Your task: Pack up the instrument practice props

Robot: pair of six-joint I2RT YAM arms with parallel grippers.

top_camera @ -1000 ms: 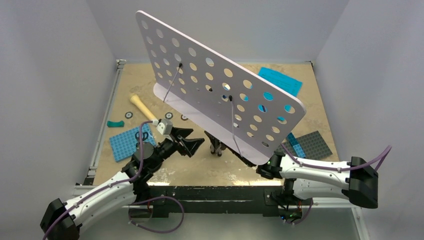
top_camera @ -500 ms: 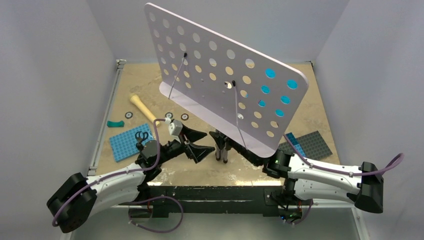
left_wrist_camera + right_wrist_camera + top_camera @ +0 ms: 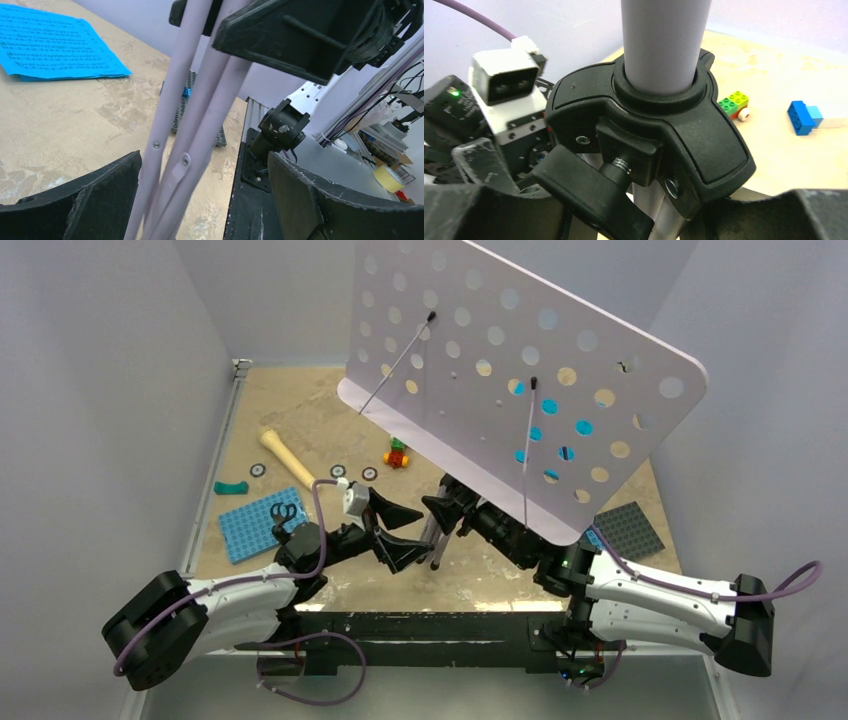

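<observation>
Holding the lavender music stand (image 3: 520, 370) tilted over the table's (image 3: 300, 420) near centre, right gripper (image 3: 490, 525) clamped at its hub (image 3: 659, 125), I should centre the folded tripod legs (image 3: 185, 130) between my wide-open left gripper (image 3: 418, 537) before closing.

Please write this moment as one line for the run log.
left gripper: open around legs | right gripper: holds stand, tilted | mic: on table

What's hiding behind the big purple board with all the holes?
Teal sheet-music pages peek through the holes of the music stand. The board covers most of them, and the table behind it.
</observation>
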